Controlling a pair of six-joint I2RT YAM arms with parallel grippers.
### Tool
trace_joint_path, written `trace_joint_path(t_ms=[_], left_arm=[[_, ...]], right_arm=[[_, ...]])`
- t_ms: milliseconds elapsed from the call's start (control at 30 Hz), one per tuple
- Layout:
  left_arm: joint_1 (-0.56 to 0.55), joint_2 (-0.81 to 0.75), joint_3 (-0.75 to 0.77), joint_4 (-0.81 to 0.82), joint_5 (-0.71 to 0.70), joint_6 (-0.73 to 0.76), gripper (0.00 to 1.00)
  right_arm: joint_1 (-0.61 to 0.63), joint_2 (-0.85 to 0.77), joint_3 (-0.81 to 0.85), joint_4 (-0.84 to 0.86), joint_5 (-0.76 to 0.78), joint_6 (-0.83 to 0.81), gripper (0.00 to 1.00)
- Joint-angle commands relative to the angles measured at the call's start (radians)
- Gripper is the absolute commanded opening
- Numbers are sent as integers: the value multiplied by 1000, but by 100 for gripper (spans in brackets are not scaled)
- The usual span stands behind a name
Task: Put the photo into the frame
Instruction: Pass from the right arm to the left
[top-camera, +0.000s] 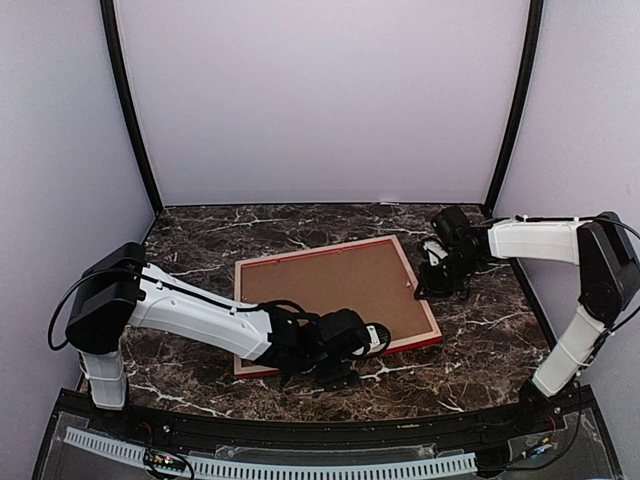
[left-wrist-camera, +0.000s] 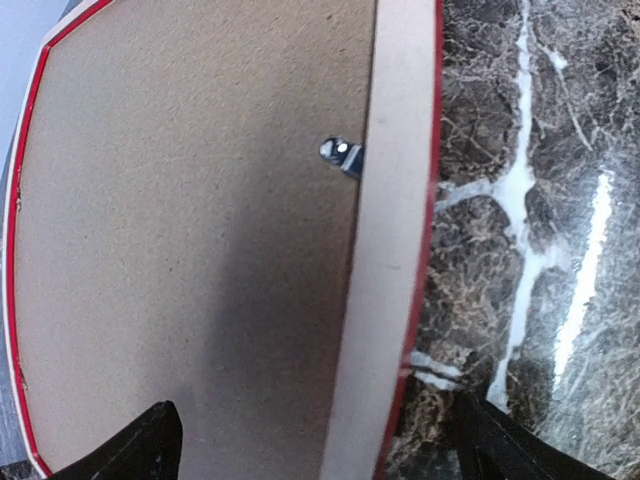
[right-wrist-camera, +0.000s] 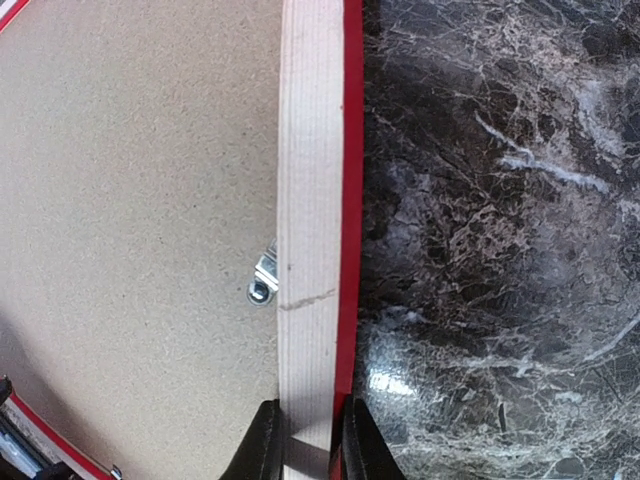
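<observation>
The frame (top-camera: 425, 303) lies face down on the marble table, pale wooden back up and red edge showing, with a brown backing board (top-camera: 335, 290) filling it. The photo is hidden. My right gripper (top-camera: 432, 282) is shut on the frame's right rail (right-wrist-camera: 310, 200), one finger (right-wrist-camera: 262, 448) on the inner side and the other on the red outer edge. My left gripper (top-camera: 365, 345) hangs open over the frame's near edge, its wide-apart fingertips (left-wrist-camera: 160, 442) straddling the rail (left-wrist-camera: 385, 250) without touching it.
Small metal turn clips (right-wrist-camera: 263, 280) (left-wrist-camera: 340, 155) on the rails reach over the backing board. The dark marble tabletop (top-camera: 200, 250) surrounds the frame. White walls with black corner posts close in the back and sides.
</observation>
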Motion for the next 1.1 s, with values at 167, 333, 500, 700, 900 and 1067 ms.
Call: trace_joint_path(t_ms=[167,333,500,700,900,1067], left_arm=[[-26,-7,-27,-60,-179,52,96],[-27,-6,-37,-79,-227,43,91],[-32,-15,-45,-86,-244,37,82],[-34,-30,-62,-68,-251,42,70],[-34,-36,-62,-64,-261,51,57],[-34,-45,-59,-71,-261,46,47]], right_arm=[[-15,-73,92,-88,-187,-32,0],[-18,-75,86,-108,-203,-39,0],[-19,-67,76,-112,-195,-46,0],[-19,-67,56,-108,-190,-49,13],[-19,-73,46,-108,-175,-51,19],[-20,-87,55,-128,-146,-53,31]])
